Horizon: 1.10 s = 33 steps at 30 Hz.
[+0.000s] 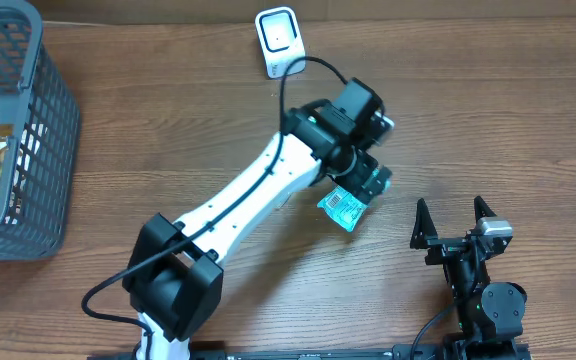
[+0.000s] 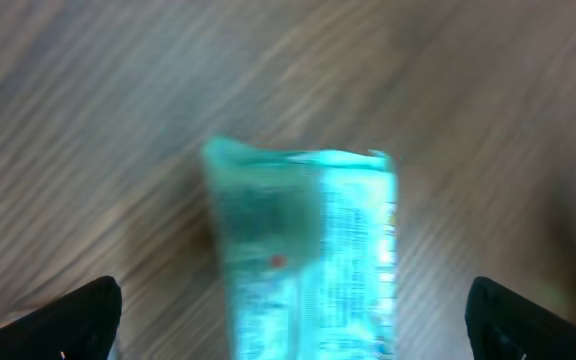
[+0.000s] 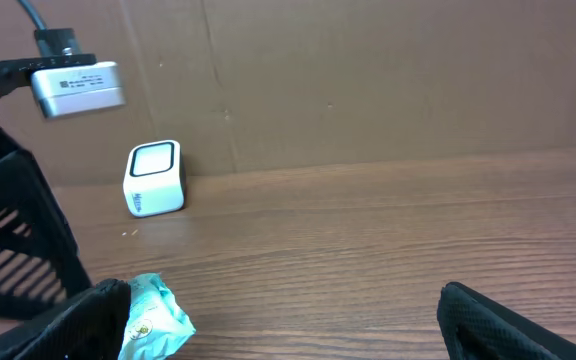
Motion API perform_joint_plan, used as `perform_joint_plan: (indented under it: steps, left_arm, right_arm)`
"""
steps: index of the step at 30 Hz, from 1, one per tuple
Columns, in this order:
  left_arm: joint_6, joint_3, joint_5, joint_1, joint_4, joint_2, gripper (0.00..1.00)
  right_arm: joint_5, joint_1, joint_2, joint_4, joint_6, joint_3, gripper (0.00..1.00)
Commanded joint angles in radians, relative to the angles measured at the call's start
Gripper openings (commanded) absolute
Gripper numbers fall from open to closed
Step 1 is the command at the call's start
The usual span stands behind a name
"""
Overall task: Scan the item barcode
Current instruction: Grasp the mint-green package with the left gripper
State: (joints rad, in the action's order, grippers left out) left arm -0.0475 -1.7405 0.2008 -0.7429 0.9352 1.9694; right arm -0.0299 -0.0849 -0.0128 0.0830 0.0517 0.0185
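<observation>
Lying loose below the spread left hand (image 2: 298,318), teal packet (image 2: 303,240); right hand (image 1: 455,222) spread

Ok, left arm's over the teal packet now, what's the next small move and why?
Probably lower the left gripper to the teal packet. Its jaws stand wide open above the teal packet, which lies loose on the table, far from the scanner and near the open right gripper, which might take it.
</observation>
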Motion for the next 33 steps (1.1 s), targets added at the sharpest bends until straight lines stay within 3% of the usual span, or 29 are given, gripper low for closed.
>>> perform_joint_plan:
  steps: [1, 13, 18, 27, 31, 33]
  left_arm:
    - [0.040, 0.005, -0.003, -0.027, -0.003, 0.017, 1.00]
    - [-0.003, 0.005, -0.096, -0.050, -0.002, 0.093, 1.00]
    - [-0.012, 0.005, -0.081, -0.051, 0.004, 0.097, 0.84]
    - [-0.014, 0.016, -0.077, -0.057, 0.006, 0.099, 0.84]
    - [-0.020, 0.020, -0.077, -0.057, 0.008, 0.099, 0.63]
    - [-0.020, 0.022, -0.077, -0.057, 0.007, 0.099, 0.66]
  right_arm:
    - [-0.002, 0.001, 0.010, -0.002, -0.004, -0.011, 1.00]
    - [-0.002, 0.001, 0.010, -0.002, -0.004, -0.011, 1.00]
    - [-0.002, 0.001, 0.010, -0.002, -0.004, -0.011, 1.00]
    - [-0.002, 0.001, 0.010, -0.002, -0.004, -0.011, 1.00]
    - [-0.002, 0.001, 0.010, -0.002, -0.004, -0.011, 1.00]
    - [-0.002, 0.001, 0.010, -0.002, -0.004, -0.011, 1.00]
